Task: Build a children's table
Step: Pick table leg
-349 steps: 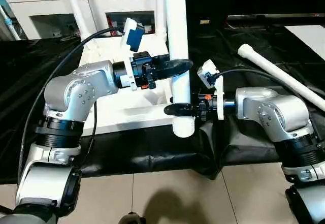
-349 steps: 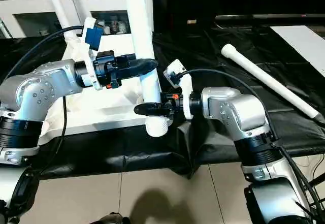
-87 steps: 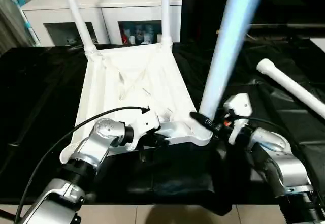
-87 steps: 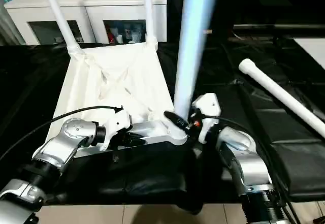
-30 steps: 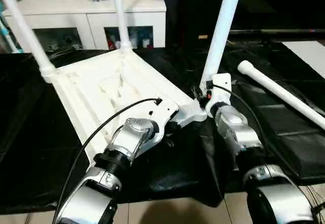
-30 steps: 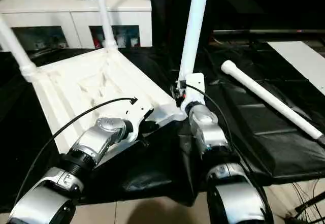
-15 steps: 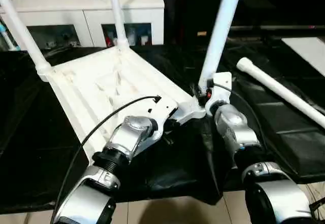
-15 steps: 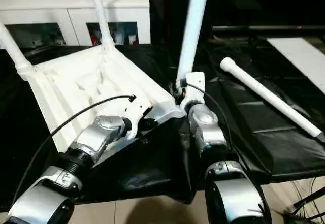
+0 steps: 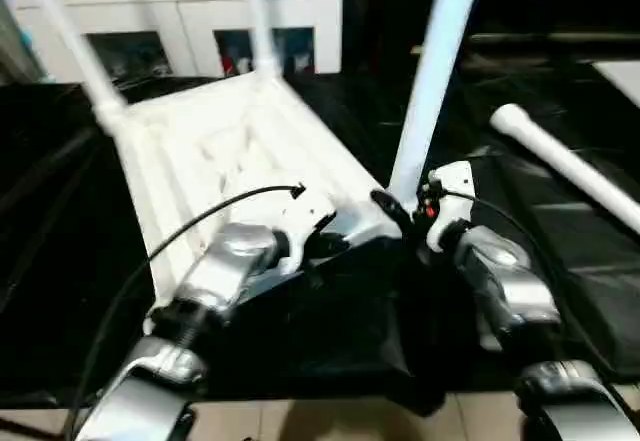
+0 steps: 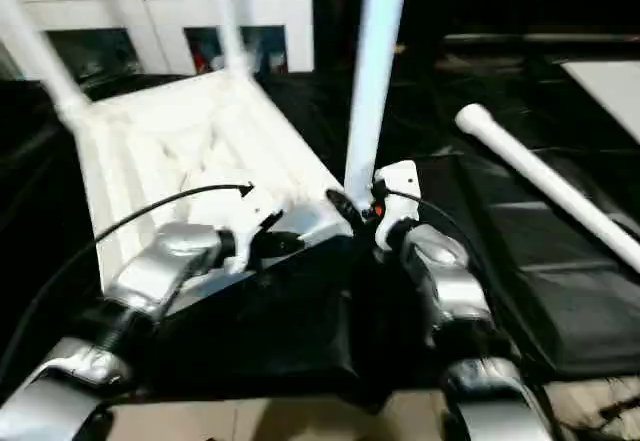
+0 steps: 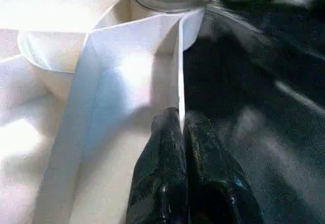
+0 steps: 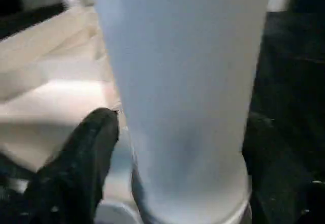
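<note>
Since half a second ago my head view has tilted, while both arms keep their places at the near corner of the upturned tabletop (image 9: 215,151). It lies underside up on the black-draped surface (image 9: 60,261), with two legs (image 9: 70,36) standing in its far corner sockets. Behind it I see the white cabinet (image 9: 180,6) with glass doors. My left forearm reaches forward and inward; the left gripper (image 11: 181,127) has its fingers (image 11: 162,173) pinched shut on a thin upright rib of the tabletop, just beside the corner socket. A third leg (image 9: 435,81) stands in that near socket, and the right gripper (image 12: 177,137) has its fingers (image 12: 86,153) clamped on either side of its base, right forearm angled in from the right. Well apart to the right, the fourth leg (image 9: 565,166) lies loose on the black cover.
</note>
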`<state>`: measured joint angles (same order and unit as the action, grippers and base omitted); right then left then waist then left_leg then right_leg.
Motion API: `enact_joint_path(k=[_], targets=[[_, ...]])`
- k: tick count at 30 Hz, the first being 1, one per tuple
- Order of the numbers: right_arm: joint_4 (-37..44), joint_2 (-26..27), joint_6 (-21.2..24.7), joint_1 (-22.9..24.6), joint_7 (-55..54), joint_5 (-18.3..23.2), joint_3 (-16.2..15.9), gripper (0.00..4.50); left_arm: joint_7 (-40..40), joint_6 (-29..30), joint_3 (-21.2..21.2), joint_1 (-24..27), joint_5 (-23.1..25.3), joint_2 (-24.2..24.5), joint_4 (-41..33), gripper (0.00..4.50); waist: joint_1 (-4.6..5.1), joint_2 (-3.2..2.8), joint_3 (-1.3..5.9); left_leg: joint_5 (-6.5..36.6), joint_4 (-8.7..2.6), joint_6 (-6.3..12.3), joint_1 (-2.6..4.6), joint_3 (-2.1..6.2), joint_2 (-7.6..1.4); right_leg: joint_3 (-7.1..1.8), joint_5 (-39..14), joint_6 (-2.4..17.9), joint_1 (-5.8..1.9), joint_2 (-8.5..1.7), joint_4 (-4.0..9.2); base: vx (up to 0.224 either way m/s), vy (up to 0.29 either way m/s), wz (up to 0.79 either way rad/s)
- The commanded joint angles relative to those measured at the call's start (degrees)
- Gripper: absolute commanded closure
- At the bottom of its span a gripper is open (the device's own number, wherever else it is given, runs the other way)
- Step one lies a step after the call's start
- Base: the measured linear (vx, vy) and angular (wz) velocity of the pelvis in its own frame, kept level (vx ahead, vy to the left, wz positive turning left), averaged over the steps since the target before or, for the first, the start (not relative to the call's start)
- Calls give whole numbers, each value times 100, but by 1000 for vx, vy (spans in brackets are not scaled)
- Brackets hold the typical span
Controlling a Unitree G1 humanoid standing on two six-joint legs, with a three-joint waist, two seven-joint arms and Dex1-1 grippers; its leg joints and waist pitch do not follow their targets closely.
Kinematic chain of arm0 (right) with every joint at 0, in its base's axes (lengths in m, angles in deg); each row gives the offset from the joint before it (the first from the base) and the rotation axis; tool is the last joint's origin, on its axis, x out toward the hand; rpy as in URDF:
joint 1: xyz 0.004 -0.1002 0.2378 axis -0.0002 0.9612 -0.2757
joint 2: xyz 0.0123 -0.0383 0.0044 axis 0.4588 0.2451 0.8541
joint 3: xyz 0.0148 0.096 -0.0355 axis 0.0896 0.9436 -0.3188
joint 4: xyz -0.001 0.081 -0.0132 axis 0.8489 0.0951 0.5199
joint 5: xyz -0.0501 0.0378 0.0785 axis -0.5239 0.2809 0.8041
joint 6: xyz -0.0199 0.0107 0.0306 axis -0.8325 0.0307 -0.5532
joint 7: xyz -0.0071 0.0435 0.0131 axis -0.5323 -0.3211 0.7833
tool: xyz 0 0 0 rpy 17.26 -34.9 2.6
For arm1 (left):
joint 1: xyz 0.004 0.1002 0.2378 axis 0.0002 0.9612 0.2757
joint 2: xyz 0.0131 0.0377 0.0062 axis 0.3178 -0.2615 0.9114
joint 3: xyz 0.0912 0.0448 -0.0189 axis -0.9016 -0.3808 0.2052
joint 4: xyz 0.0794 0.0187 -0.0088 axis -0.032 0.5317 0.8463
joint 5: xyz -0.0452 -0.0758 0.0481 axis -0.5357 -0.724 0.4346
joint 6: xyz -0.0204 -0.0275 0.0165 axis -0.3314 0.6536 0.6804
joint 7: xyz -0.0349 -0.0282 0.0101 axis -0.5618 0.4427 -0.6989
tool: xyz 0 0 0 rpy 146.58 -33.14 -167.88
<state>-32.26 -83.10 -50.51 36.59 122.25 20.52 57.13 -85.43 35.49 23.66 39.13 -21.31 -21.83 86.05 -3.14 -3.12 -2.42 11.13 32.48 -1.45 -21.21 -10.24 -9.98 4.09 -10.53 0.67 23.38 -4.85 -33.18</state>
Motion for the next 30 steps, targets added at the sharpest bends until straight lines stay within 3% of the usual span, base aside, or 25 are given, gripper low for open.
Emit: enact_joint_path(k=[1,3,7,8,10,12,15,18,21,30], targets=[[610,-225,260,279,448,194,-111,58,-682,-386,-39,212,-469,90,-355,450,-12,130,379,12,-222,977,14,58,-282,-262,323,1636,-357,-366,211,0,0,0],[973,-413,421,494,735,296,-141,58,-895,-346,-43,312,-553,215,-541,450,-73,104,391,-146,-201,1085,23,62,-312,-256,510,1606,-342,-348,171,0,0,0],[1570,-730,666,831,1202,367,-216,58,-1202,-421,-158,476,-524,455,-744,450,-127,90,381,-161,-174,1100,1,59,-339,-245,366,1573,-306,-344,160,0,0,0],[1671,-814,688,875,1287,383,-244,58,-1268,-430,-192,524,-510,507,-792,450,-131,89,350,208,-205,956,2,55,-340,-245,-139,1522,-303,-357,211,0,0,0],[1713,-848,691,891,1310,387,-258,58,-1293,-432,-208,545,-503,530,-815,450,-131,85,335,447,-226,817,12,51,-341,-251,-475,1475,-288,-358,246,0,0,0],[1789,-951,648,909,1419,336,-326,58,-1355,-463,-360,620,-362,633,-848,450,-131,101,306,860,-262,514,24,58,-336,-274,-1050,1328,-279,-372,294,0,0,0],[1882,-991,692,931,1527,335,-359,58,-1390,-485,-428,659,-287,672,-855,450,-129,108,304,1083,-273,327,57,47,-329,-295,-1283,1215,-257,-365,322,0,0,0],[1907,-994,709,937,1575,294,-387,58,-1381,-491,-423,667,-276,665,-862,450,-128,129,327,859,-257,359,34,41,-318,-295,-988,1217,-276,-355,283,0,0,0],[1873,-1053,673,930,1661,215,-444,75,-1328,-538,-399,653,-248,657,-838,450,-136,143,355,556,-216,515,5,40,-302,-281,-579,1292,-298,-361,220,0,0,0],[1747,-1234,572,989,1816,146,-412,139,-1352,-574,-414,670,-289,727,-851,450,-161,145,371,401,-170,671,-13,37,-290,-267,-548,1293,-305,-358,201,0,0,0]])
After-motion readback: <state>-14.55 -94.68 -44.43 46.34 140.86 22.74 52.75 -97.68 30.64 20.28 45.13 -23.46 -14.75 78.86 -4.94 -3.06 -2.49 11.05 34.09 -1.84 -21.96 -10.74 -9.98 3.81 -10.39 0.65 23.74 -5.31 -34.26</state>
